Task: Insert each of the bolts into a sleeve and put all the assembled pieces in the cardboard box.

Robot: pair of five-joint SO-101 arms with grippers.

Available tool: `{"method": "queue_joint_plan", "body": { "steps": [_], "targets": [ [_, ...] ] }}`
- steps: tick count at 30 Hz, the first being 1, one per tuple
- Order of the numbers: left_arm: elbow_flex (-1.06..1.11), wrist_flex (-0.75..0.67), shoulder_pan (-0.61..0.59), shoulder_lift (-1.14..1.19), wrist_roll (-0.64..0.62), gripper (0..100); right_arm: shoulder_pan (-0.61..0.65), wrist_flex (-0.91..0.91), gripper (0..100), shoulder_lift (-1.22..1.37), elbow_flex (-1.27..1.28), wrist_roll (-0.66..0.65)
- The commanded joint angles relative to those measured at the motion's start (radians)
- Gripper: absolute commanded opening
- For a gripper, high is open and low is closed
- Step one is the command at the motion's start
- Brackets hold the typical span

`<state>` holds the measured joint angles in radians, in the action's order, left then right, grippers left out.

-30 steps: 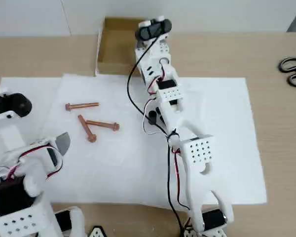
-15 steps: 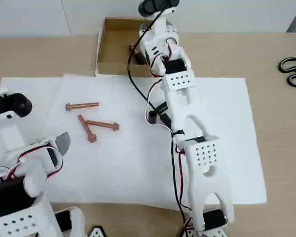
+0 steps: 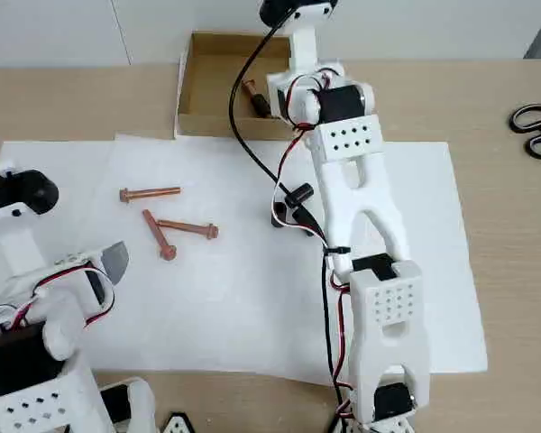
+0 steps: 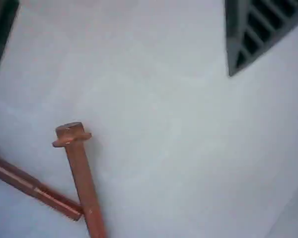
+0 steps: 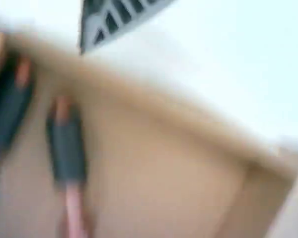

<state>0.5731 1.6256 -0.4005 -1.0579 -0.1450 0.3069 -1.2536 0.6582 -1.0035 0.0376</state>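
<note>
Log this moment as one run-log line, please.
right arm at cardboard box | two sleeved bolts in box | three bare bolts on paper | left jaws open

You have no text, label, number or sign to read here: the cardboard box (image 3: 207,86) and the white paper sheet (image 3: 234,298) on the desk show plain surfaces. The right wrist view is blurred, so fine print inside the box, if any, could escape you.
</note>
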Motion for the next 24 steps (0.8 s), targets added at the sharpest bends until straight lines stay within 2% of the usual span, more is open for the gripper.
{"method": "queue_joint_plan", "body": {
  "steps": [1,6,12,20,24],
  "targets": [
    [-0.031,-0.002,-0.002,-0.009,0.006,28,-0.01,-0.174,19.9,-0.113,-0.052,-0.011],
    [-0.031,-0.002,-0.003,-0.009,0.006,28,-0.007,-0.423,19.9,-0.18,-0.044,-0.012],
    [-0.031,-0.002,-0.003,-0.009,0.006,28,-0.025,-0.429,19.9,-0.332,0.08,-0.012],
    [-0.033,-0.002,-0.003,-0.011,0.006,28,-0.03,-0.423,19.9,-0.619,0.374,-0.014],
    [-0.033,-0.002,-0.003,-0.011,0.006,28,-0.03,-0.418,19.9,-0.634,0.503,-0.014]
  ]
}}
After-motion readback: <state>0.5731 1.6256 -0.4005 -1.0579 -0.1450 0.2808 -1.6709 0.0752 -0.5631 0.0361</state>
